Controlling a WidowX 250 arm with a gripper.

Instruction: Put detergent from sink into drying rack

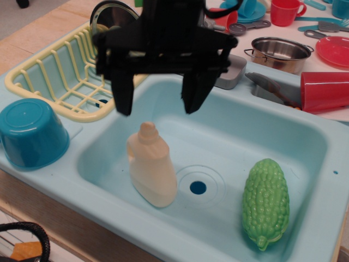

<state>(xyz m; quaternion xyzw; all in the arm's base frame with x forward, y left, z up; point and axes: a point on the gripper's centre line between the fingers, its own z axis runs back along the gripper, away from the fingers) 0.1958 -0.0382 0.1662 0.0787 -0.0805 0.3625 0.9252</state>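
Observation:
The cream-white detergent bottle (151,166) stands upright at the left of the light blue sink (229,136), near the dark-blue drain hole (197,187). My black gripper (158,106) hangs open just above the bottle's cap, one finger on each side and a little higher than the cap, touching nothing. The pale yellow drying rack (60,73) sits to the upper left of the sink, with a round metal lid (106,16) leaning in its far end.
A bumpy green toy gourd (265,203) lies in the sink's right part. A teal bowl (30,134) sits upside down at the left. A grey faucet base, a metal pot (278,52), a red cup (324,90) and plates stand behind the sink.

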